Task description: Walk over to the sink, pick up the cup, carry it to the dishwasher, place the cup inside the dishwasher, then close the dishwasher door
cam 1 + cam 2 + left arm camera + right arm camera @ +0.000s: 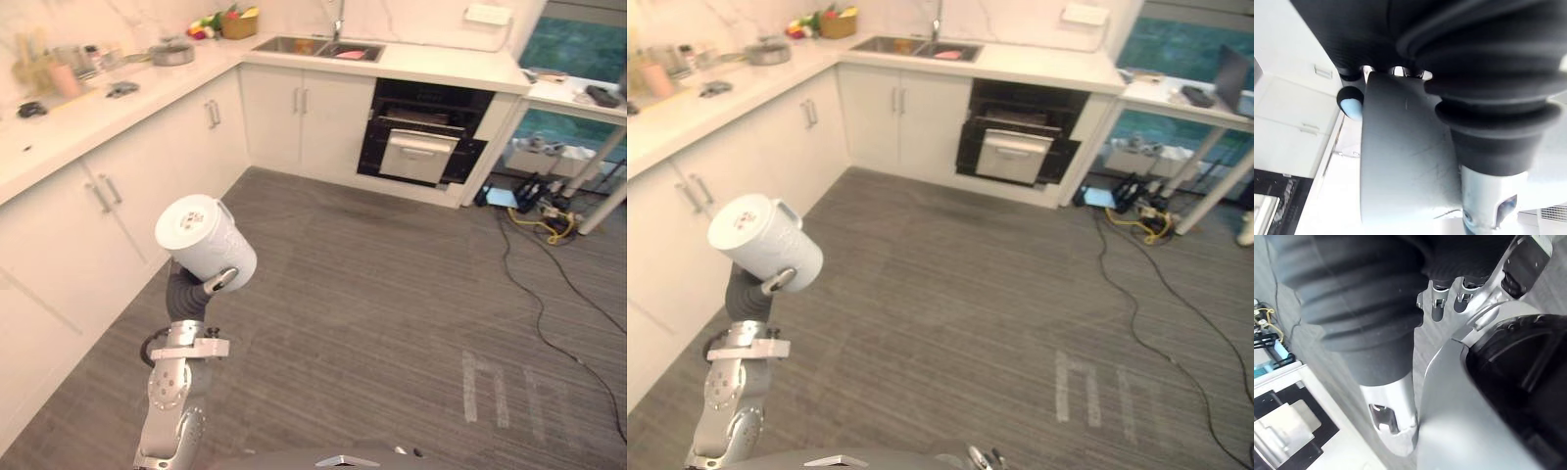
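My left hand (193, 290) is raised at the lower left and shut on a white cup (206, 240), which lies tilted with its flat end toward me. In the left wrist view the cup (1400, 161) lies against the palm, and a dark fingertip (1350, 103) curls over its side. The dishwasher (421, 147) stands open across the room under the far counter, with its white door (416, 155) part-way down. The sink (318, 46) is set in that counter, left of the dishwasher. My right hand (1366, 298) hangs low beside my body.
White cabinets (108, 211) and a counter run along the left wall, carrying a pot (172, 52) and a fruit basket (238, 23). A table (578, 98) stands at the right, with cables (549, 220) on the grey floor (392, 313) beneath it.
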You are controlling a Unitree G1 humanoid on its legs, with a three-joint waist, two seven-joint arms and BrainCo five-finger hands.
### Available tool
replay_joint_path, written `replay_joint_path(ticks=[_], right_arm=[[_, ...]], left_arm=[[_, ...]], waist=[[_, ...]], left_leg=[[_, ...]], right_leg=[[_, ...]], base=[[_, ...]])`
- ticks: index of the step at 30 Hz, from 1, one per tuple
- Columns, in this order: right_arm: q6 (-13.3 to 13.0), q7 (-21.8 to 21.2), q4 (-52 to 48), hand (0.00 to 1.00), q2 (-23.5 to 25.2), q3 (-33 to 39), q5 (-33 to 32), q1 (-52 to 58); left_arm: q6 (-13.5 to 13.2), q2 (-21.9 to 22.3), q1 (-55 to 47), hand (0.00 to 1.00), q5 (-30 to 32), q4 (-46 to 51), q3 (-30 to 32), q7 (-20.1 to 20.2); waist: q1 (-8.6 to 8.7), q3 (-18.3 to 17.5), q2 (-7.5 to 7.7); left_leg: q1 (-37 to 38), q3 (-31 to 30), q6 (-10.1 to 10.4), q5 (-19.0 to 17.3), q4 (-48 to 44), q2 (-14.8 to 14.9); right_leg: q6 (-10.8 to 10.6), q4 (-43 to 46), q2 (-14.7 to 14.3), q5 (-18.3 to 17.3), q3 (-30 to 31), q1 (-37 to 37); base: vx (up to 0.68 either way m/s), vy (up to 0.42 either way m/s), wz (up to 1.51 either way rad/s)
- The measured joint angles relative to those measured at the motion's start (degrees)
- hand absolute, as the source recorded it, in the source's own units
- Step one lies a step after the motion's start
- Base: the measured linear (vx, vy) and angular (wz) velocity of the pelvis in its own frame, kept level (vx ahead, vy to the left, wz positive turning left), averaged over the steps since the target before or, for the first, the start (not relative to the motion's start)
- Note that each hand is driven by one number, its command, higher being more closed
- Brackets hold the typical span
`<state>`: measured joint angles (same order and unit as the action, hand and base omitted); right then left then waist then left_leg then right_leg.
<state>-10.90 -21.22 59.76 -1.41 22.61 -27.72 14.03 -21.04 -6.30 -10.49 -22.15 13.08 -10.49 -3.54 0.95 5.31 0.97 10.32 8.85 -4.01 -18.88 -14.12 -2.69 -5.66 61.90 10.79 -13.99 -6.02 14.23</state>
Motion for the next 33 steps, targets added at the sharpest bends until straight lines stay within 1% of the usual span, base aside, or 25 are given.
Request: replay_joint_path(ticks=[2,4,5,6,7,8,9,10,12,13,15,16,17,18,19,21,22,23,24,25,26,27,28,30,33], right_arm=[[-0.63,0.22,-2.62,0.0,1.17,-0.15,-0.2,0.43],[-1.21,0.5,-3.53,0.0,1.39,-0.21,-0.82,0.71],[-1.33,0.57,-3.78,0.0,1.48,-0.49,-1.29,1.1],[-1.49,0.65,-4.4,0.0,1.35,-1.58,-1.3,1.45],[-1.67,0.67,-4.75,0.0,1.47,-2.42,-1.36,3.11],[-1.5,0.75,-4.61,0.0,1.37,-3.55,-1.32,3.35],[-1.34,0.74,-4.79,0.0,0.73,-3.98,-1.13,3.12],[-1.02,0.47,-4.94,0.0,-1.43,-4.37,-0.93,1.89],[0.25,0.6,-5.07,0.0,-2.1,-4.44,-0.22,1.03],[1.47,0.64,-5.9,0.0,-2.44,-4.39,0.75,1.12],[2.32,0.64,-7.66,0.0,-3.14,-4.32,1.83,1.87],[2.34,0.7,-8.18,0.0,-3.74,-4.56,2.99,2.15],[2.29,0.76,-9.22,0.0,-3.58,-4.6,3.43,2.08],[2.2,0.78,-9.29,0.0,-3.46,-4.68,3.42,2.24],[2.19,0.79,-9.24,0.0,-3.65,-5.2,3.35,2.66],[2.1,0.71,-9.21,0.0,-3.59,-6.09,3.09,2.71],[1.93,0.7,-9.23,0.0,-3.68,-6.2,2.68,1.97],[1.81,0.71,-9.21,0.0,-3.57,-6.41,2.09,0.93],[1.63,0.73,-9.17,0.0,-3.64,-6.53,1.99,0.68],[1.01,0.91,-9.13,0.0,-3.63,-6.63,0.91,-0.28],[0.66,1.28,-8.99,0.0,-3.75,-6.6,0.73,-0.99],[-0.09,2.65,-8.21,0.0,-2.86,-6.75,0.45,-2.35],[-0.22,3.08,-7.97,0.0,-2.04,-6.75,0.46,-3.11],[-0.43,5.64,-5.81,0.0,-0.87,-6.66,0.55,-3.63],[-0.71,8.37,-3.18,0.0,-1.18,-5.26,0.2,-3.66]], left_arm=[[0.93,0.89,3.41,1.0,-0.02,-0.3,-1.92,0.2],[1.56,2.09,5.39,1.0,-0.21,-1.08,-3.16,0.28],[1.76,2.73,5.8,1.0,-0.32,-1.95,-3.29,0.6],[1.82,3.41,5.99,1.0,-0.43,-2.73,-3.63,1.05],[1.76,3.46,5.67,1.0,-0.86,-2.38,-3.7,1.44],[1.31,3.53,5.43,1.0,-1.34,-2.68,-3.64,1.71],[1.24,3.81,5.07,1.0,-1.6,-2.92,-3.59,1.68],[0.76,5.24,4.22,1.0,-2.18,-3.25,-3.81,1.89],[-0.22,5.49,4.18,1.0,-2.5,-3.23,-4.15,1.94],[-0.71,6.05,4.15,1.0,-2.5,-3.08,-4.54,1.94],[-1.39,7.63,4.05,1.0,-2.5,-2.85,-5.33,1.8],[-1.7,8.62,3.61,1.0,-2.39,-2.85,-5.54,1.71],[-1.8,9.28,3.68,1.0,-2.33,-2.79,-5.9,1.57],[-1.81,9.2,3.47,1.0,-2.26,-2.77,-5.79,1.52],[-1.82,9.25,2.83,1.0,-2.28,-2.76,-5.3,1.29],[-1.84,8.92,2.41,1.0,-2.41,-2.39,-4.77,1.22],[-1.8,8.08,2.41,1.0,-2.49,-2.21,-4.36,1.27],[-1.51,6.94,2.35,1.0,-2.51,-2.22,-4.22,1.28],[-1.33,6.65,2.27,1.0,-2.5,-2.25,-4.26,1.27],[-1.15,6.33,1.59,1.0,-2.49,-2.05,-4.86,1.16],[-1.11,6.24,1.2,1.0,-2.49,-1.91,-5.17,1.08],[-1.09,5.46,-0.21,1.0,-2.25,-1.87,-5.55,-0.07],[-1.05,5.14,-0.32,1.0,-2.22,-1.94,-5.56,-0.37],[-1.55,4.52,-1.13,1.0,-2.29,-1.99,-5.24,-0.86],[-1.62,3.02,-0.77,1.0,-2.41,-1.96,-4.84,-0.3]], waist=[[1.48,0.1,-0.11],[2.56,0.9,-1.03],[2.84,1.08,-1.58],[3.05,1.1,-1.71],[3.32,0.91,-0.71],[3.28,0.71,-0.07],[3.36,0.81,-0.83],[3.04,0.91,-3.85],[2.92,0.92,-4.22],[2.99,0.86,-4.71],[2.84,1.26,-5.9],[2.45,1.21,-6.84],[2.31,1.72,-6.98],[2.09,1.98,-6.63],[1.17,2.31,-5.97],[-1.11,2.25,-5.45],[-1.89,2.29,-4.96],[-2.04,2.28,-4.02],[-1.99,2.35,-3.53],[-2.43,1.91,-2.69],[-2.73,1.93,-2.28],[-3.96,1.06,-0.41],[-3.65,1.15,0.52],[-2.92,1.02,2.17],[-2.79,0.77,2.3]], left_leg=[[3.95,-2.43,0.56,-0.2,2.56,1.05],[7.15,-5.59,0.89,-0.89,2.85,3.62],[8.09,-7.11,0.86,-1.32,1.55,5.23],[8.62,-9.15,1.93,-2.76,-1.21,6.94],[9.45,-10.72,4.18,-5.12,-4.07,7.6],[10.45,-11.83,5.28,-7.02,-6.18,8.72],[11.07,-12.29,5.65,-7.61,-7.38,10.09],[10.55,-13.42,5.48,-6.07,-10.74,12.75],[10.16,-13.72,5.46,-1.14,-13.62,13.26],[9.56,-13.9,5.86,4.14,-17.51,14.2],[4.83,-15.35,11.22,18.58,-28.88,16.47],[-0.58,-15.54,14.15,31.22,-37.36,17.77],[-8.38,-14.11,12.21,26.94,-49.16,18.05],[-11.9,-13.12,9.95,23.32,-53.49,17.58],[-17.8,-10.29,7.07,17.27,-57.82,15.98],[-24.02,-5.24,5.66,10.22,-53.63,14.51],[-26.58,-1.96,5.16,6.67,-44.66,13.84],[-27.3,1.07,4.81,5.72,-31.79,12.23],[-27.43,1.44,4.93,6.26,-24.47,10.87],[-26.79,-0.5,5.88,9.82,-10.25,7.94],[-26.62,-1.9,5.98,14.28,-6.3,6.93],[-24.57,-2.08,3.15,18.72,-4.64,4.51],[-24.52,-1.16,3.36,16.99,-6.06,4.17],[-26.05,-0.11,1.27,9.6,-16.06,5.01],[-23.79,-0.13,1.0,6.07,-18.43,4.21]], right_leg=[[2.24,-6.9,-0.79,-2.51,-4.97,6.06],[2.76,-17.98,-2.31,-1.03,-5.0,8.77],[2.62,-24.86,-3.7,1.85,-2.58,9.15],[2.21,-34.37,-5.36,6.52,1.9,8.47],[2.45,-42.11,-5.39,8.78,5.69,7.22],[-2.13,-41.0,-5.55,15.14,6.96,6.87],[-3.07,-37.8,-6.15,17.05,6.52,7.27],[-0.16,-29.92,-7.79,11.43,4.42,9.31],[1.01,-25.15,-8.44,6.98,3.29,9.63],[1.9,-23.89,-9.47,3.8,2.46,7.78],[2.56,-26.0,-12.49,0.38,1.86,3.08],[3.23,-29.52,-14.36,-0.82,1.9,-1.14],[4.81,-32.96,-15.26,-0.73,1.81,-5.3],[5.64,-34.63,-15.32,-0.55,1.83,-7.48],[6.65,-38.55,-15.22,-0.29,2.25,-12.09],[6.99,-44.02,-15.04,-0.01,3.53,-17.93],[7.02,-46.74,-14.72,0.09,4.65,-20.84],[7.21,-48.38,-13.8,-0.11,5.73,-23.19],[7.32,-49.15,-13.17,-0.55,6.46,-24.31],[6.55,-50.5,-11.78,-1.61,8.92,-25.83],[6.07,-51.17,-11.11,-2.21,10.4,-26.68],[5.13,-52.0,-9.44,-3.71,14.87,-27.64],[5.34,-51.99,-8.49,-3.76,15.52,-28.08],[6.18,-49.05,-7.61,-2.94,18.6,-28.15],[5.14,-40.62,-7.19,-2.53,18.62,-26.4]], base=[[0.46,-0.056,0.75],[0.48,-0.1,0.9],[0.55,-0.193,0.97],[0.7,-0.293,1.22],[0.76,-0.381,1.21],[0.67,-0.35,0.88],[0.67,-0.362,0.54],[0.65,-0.344,0.29],[0.63,-0.332,0.11],[0.61,-0.271,-0.02],[0.57,-0.157,-0.13],[0.59,-0.051,-0.09],[0.56,-0.056,-0.03],[0.45,-0.062,0.05],[0.36,-0.037,-0.14],[0.52,0.007,-0.39],[0.61,0.078,-0.51],[0.53,0.098,-0.44],[0.54,0.168,-0.63],[0.43,0.177,-0.7],[0.68,0.332,-1.26],[0.59,0.285,-0.98],[0.59,0.28,-0.89],[0.55,0.246,-0.4],[0.45,0.164,-0.44]])
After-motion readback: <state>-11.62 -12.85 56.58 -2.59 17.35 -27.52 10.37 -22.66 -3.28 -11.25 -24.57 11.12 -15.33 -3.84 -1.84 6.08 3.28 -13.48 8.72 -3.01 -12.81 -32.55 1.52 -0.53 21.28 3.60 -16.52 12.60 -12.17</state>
